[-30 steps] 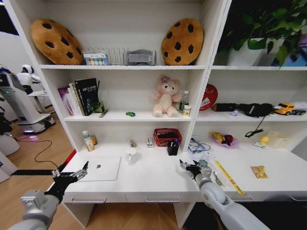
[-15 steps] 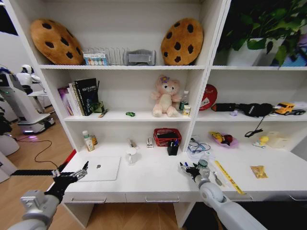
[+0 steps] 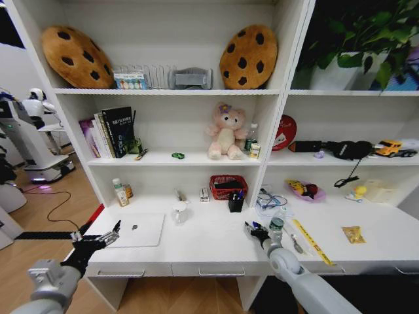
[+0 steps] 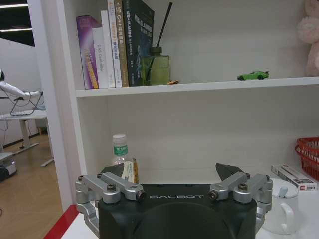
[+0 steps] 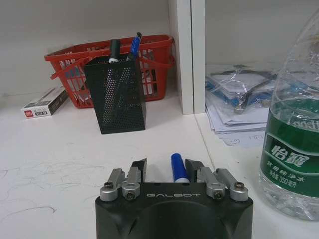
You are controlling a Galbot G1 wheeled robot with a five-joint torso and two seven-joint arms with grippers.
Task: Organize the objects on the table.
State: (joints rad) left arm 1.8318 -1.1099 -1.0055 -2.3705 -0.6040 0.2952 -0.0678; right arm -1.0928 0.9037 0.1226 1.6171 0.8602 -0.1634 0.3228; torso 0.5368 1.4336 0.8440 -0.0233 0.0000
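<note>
Right wrist view puts my right gripper (image 5: 165,167) low over the white table (image 5: 60,154), jaws partly apart with a blue-capped pen (image 5: 178,168) standing between them; whether the pads actually press it I cannot tell. Just beside it stands a clear water bottle (image 5: 294,139) with a green label, and farther back a black mesh pen holder (image 5: 115,92) holds two pens (one dark, one blue) in front of a red basket (image 5: 149,52).

From the head, that gripper (image 3: 256,230) sits mid-desk with the bottle (image 3: 276,224) touching or nearly so. My left gripper (image 3: 105,239) hovers at the table's left front edge, fingers spread apart, just beside the thin silver laptop (image 3: 136,229) lying closed. A small green toy car (image 3: 178,156) rests on the shelf above.
</note>
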